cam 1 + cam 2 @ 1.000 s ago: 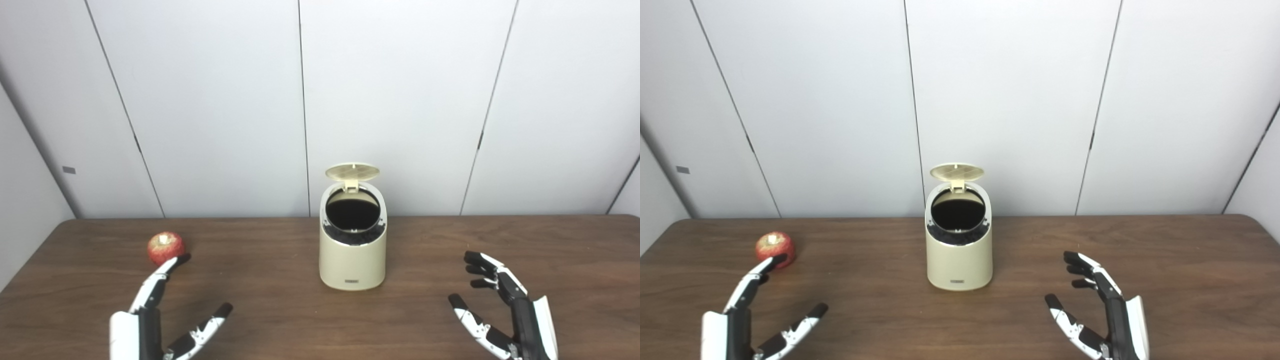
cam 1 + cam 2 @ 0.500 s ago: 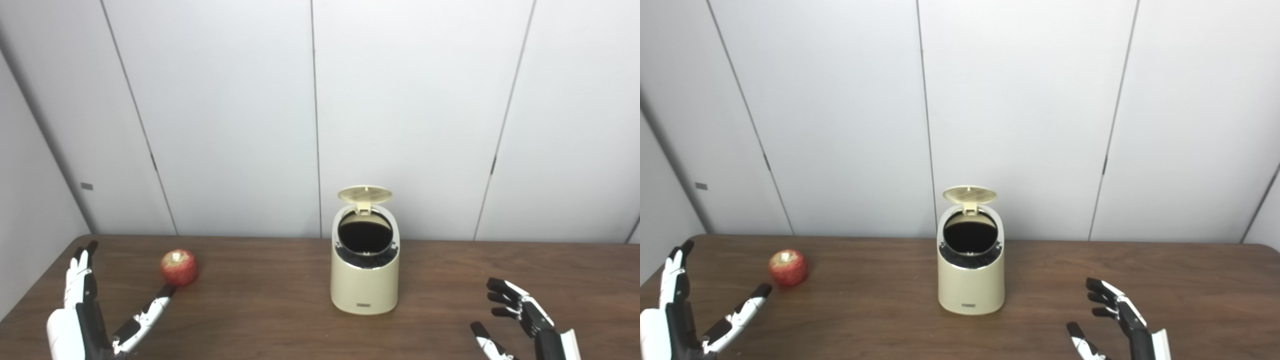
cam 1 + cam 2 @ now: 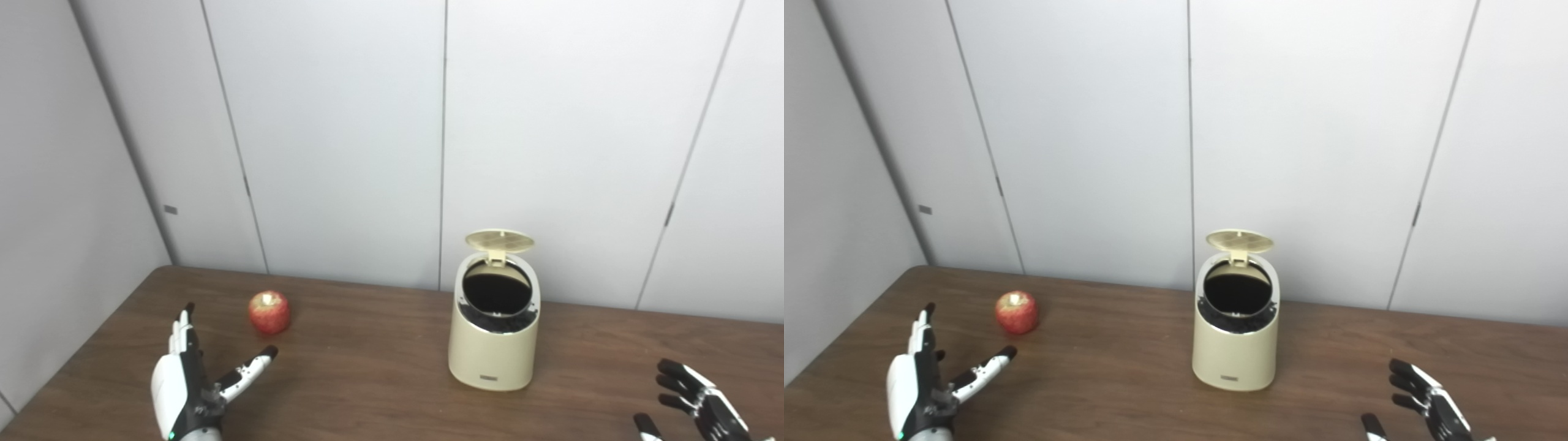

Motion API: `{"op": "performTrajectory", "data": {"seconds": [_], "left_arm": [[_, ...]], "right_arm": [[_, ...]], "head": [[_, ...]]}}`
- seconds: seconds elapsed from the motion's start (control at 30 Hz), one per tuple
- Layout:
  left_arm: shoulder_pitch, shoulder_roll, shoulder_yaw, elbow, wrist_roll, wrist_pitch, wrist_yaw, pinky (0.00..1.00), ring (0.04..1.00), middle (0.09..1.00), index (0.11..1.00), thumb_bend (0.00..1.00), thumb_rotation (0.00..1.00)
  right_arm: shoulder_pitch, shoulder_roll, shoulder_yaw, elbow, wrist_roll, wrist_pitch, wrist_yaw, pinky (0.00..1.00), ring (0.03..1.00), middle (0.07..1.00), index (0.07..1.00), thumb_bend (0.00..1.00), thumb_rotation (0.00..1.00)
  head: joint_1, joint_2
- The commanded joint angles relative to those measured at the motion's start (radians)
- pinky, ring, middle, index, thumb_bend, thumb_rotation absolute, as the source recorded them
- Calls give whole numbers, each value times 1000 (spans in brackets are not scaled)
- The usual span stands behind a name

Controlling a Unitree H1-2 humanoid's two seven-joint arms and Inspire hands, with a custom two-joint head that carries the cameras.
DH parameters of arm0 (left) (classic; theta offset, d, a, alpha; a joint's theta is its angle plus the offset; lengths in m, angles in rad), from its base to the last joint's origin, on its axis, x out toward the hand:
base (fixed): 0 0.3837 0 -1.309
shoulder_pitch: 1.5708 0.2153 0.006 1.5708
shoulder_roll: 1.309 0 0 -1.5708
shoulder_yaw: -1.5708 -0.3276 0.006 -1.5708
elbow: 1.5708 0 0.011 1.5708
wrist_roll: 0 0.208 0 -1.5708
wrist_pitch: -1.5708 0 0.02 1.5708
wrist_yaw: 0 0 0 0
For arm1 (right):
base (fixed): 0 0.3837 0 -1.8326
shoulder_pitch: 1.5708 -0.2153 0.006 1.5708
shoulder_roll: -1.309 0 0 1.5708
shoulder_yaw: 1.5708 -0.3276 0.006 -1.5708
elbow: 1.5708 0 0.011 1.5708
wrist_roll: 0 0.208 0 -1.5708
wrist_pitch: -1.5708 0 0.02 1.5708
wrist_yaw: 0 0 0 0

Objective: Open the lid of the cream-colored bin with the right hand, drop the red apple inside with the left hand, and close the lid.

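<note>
The left hand (image 3: pixel 184 383) hovers low over the table (image 3: pixel 367 367), fingers and thumb spread apart and holding nothing, palm turned toward the right; this posture suits a side approach to a round object; the red apple (image 3: pixel 269 312) rests on the table at about 1 o'clock from this hand, near but not touching, stem end up. The cream-colored bin (image 3: pixel 493 343) stands well apart at 3 o'clock from the apple; its lid (image 3: pixel 500 241) is tipped back on the rear hinge, leaving the dark mouth clear for the drop. The right hand (image 3: pixel 1427 404) waits at 4 o'clock from the bin, fingers apart and empty, presumably held clear until the lid needs closing.
</note>
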State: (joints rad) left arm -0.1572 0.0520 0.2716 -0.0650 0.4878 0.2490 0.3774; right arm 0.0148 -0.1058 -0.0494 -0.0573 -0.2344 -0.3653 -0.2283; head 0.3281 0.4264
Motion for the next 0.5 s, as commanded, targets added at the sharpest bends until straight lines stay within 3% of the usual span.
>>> {"op": "performTrajectory", "data": {"seconds": [0.0,0.1,0.23,0.27,0.33,0.47], "left_arm": [[-72,4,-23,-2,-2,30,-6,814,988,1000,1000,962,298],[-108,-6,-51,13,11,64,6,807,999,1000,1000,998,345],[-145,-17,-76,37,33,95,42,830,997,1000,1000,1000,339],[-151,-18,-80,38,39,107,47,842,999,1000,1000,1000,339],[-170,-20,-84,43,53,141,58,876,1000,1000,1000,1000,353],[-196,-9,-83,81,49,150,88,938,1000,1000,1000,1000,346]], "right_arm": [[33,-66,-42,41,21,1,24,682,764,788,773,163,0],[19,-88,-60,60,76,-10,55,688,770,796,778,159,0],[6,-111,-84,65,121,32,87,641,745,779,758,202,473],[5,-113,-89,62,120,46,90,634,737,772,753,219,546],[2,-117,-100,56,129,73,99,623,721,755,742,250,617],[-4,-128,-112,71,137,92,111,614,711,749,729,306,681]], "head": [[43,13],[121,9],[204,30],[215,38],[251,67],[268,70]]}}
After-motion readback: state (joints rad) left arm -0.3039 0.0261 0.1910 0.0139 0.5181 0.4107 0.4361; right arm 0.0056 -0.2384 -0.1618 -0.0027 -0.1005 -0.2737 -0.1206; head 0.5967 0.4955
